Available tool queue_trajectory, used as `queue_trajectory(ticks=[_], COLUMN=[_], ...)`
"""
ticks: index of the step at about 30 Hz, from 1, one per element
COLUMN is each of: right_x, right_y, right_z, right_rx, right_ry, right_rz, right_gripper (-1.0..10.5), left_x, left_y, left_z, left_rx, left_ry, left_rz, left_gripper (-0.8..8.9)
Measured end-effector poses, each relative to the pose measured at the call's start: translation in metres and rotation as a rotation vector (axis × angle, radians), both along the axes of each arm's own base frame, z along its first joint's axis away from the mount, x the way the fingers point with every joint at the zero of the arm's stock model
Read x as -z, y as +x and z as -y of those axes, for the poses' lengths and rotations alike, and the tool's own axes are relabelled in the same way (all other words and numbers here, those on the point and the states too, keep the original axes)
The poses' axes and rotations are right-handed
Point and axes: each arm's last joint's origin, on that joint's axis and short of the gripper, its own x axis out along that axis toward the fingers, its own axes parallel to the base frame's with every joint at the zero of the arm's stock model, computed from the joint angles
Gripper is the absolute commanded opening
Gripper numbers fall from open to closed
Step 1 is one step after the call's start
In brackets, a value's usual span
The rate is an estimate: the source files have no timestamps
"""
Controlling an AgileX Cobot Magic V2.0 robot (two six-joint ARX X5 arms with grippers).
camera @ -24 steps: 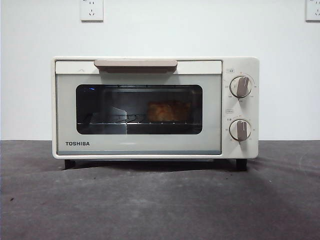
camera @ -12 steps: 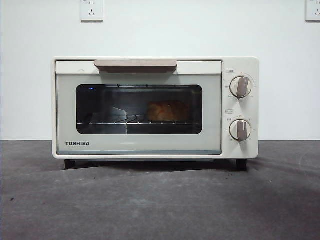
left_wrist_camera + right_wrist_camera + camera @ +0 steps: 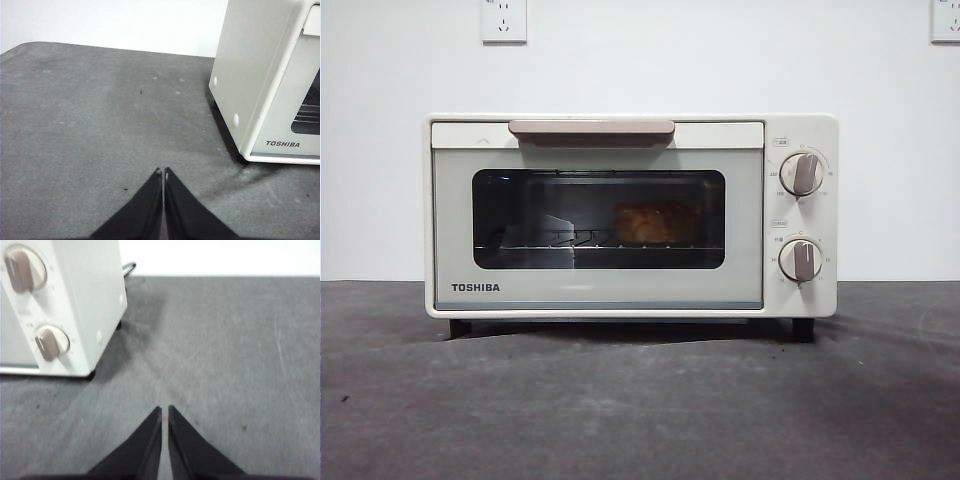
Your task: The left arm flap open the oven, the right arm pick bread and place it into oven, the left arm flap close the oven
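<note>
Oven [image 3: 630,215]: stood upright on the dark grey table [image 3: 640,400], door shut, its beige handle [image 3: 591,129] along the top edge of the door.
Bread [image 3: 655,222]: lay inside the oven on the wire rack, seen through the dark window, right of the window's middle.
Dials: two beige knobs, the upper dial [image 3: 802,173] above the lower dial [image 3: 801,260], on the panel right of the door.
Left gripper [image 3: 163,172]: hung low over bare table beside the oven's plain side wall, well apart from it; jaws pressed together with only a hairline between the tips, nothing between them.
Right gripper [image 3: 165,411]: hung over bare table off the dial side of the oven, apart from it; jaws closed to a thin slit, holding nothing.
Wall: white, with two sockets [image 3: 503,20] high up behind the oven.
</note>
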Motion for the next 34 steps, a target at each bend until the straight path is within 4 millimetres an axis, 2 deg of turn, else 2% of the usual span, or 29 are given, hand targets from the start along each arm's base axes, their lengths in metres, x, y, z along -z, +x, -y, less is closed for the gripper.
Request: queue_trajectory(ticks=[34], right_x=[0.0013], right_y=[0.0017], right_z=[0.0], right_rx=[0.0], right_ry=[-0.003], right_rz=[0.033], right_gripper=[0.2], left_x=[0.0], left_y=[0.0], left_z=[0.0], left_rx=[0.0], left_ry=[0.0], left_rz=[0.0], left_gripper=[0.11])
